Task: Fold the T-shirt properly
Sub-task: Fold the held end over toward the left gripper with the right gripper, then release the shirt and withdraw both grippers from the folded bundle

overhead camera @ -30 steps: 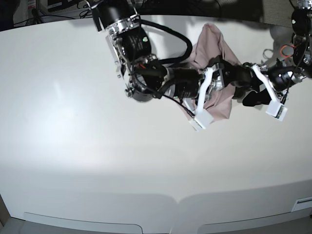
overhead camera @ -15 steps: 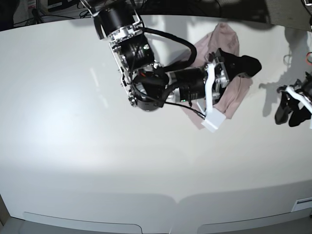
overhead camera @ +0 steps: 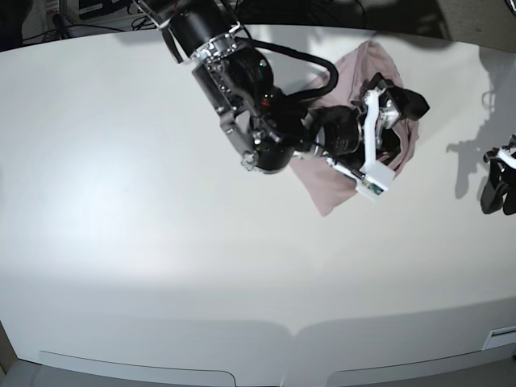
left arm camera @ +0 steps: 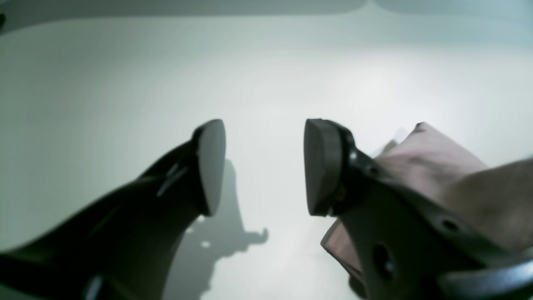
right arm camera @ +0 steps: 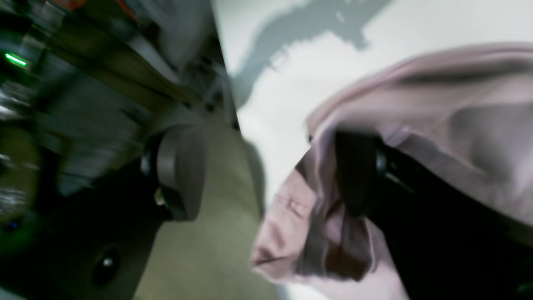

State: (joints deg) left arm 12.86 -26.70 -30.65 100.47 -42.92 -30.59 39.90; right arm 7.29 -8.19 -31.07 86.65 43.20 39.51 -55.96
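Note:
The pink-mauve T-shirt (overhead camera: 334,189) lies bunched at the table's far right, with its top near the far edge. My right gripper (overhead camera: 399,113) reaches into the bundle from the left. In the right wrist view this gripper (right arm camera: 266,171) is open, and the T-shirt (right arm camera: 458,104) drapes over and around one finger (right arm camera: 354,171) while the other finger (right arm camera: 179,171) is bare. My left gripper (overhead camera: 496,181) hangs at the right edge, apart from the cloth. Seen from the left wrist, that gripper (left arm camera: 260,166) is open and empty, with the T-shirt (left arm camera: 424,158) behind one finger.
The white table (overhead camera: 161,201) spreads wide to the left and front. Its far edge (overhead camera: 322,28) runs just behind the shirt, with dark clutter and cables beyond. The right arm's thick body (overhead camera: 250,97) crosses the table's upper middle.
My left gripper has pulled back from the shirt to the right edge. The right arm has moved only a little, and the bunched cloth has stayed about where it was.

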